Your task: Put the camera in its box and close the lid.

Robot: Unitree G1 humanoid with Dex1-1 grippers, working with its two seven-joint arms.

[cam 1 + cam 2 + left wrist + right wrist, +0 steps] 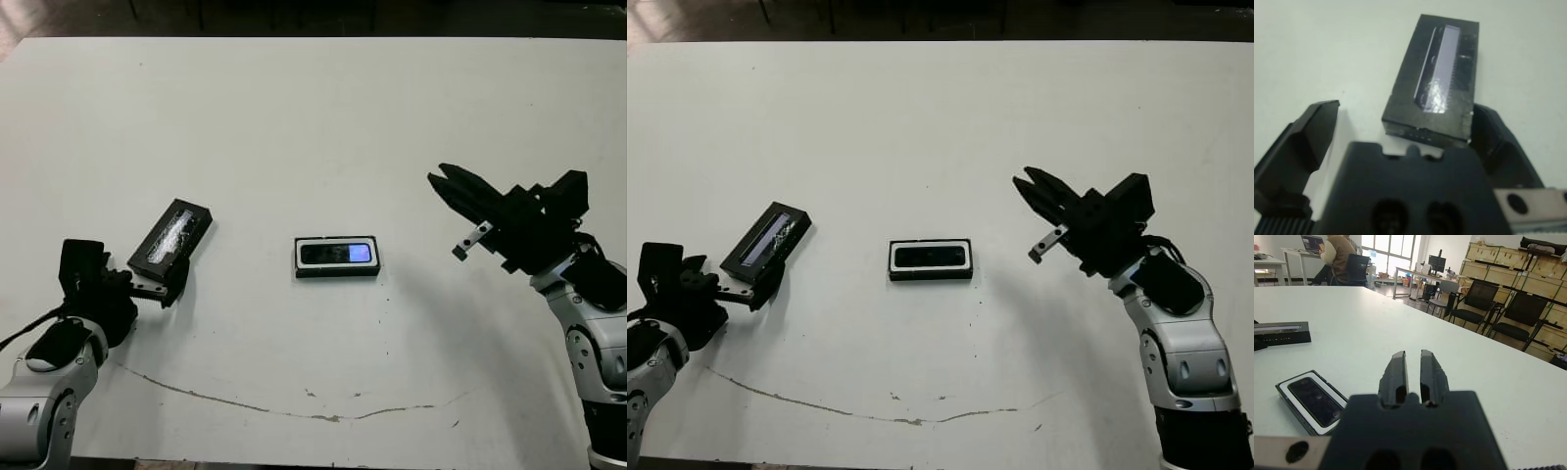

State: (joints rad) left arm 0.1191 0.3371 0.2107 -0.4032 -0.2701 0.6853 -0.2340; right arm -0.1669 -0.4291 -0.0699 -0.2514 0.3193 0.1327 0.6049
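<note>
Glossy black camera (336, 253), white-lined box (337, 270), matt black lid (170, 238) with shiny lavender strip, smooth scuffed white table (313, 117)

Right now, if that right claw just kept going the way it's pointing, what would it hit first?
Probably nothing soon. The right gripper points up-left across bare table, passing beyond the box holding the camera. Its height is unclear.

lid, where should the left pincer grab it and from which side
Probably across its two long edges, near the short end closest to the robot, coming in along its length from that end. The lid is a narrow flat slab, and that end already sits between the open fingers of the left pincer, nearer to one finger than the other.
</note>
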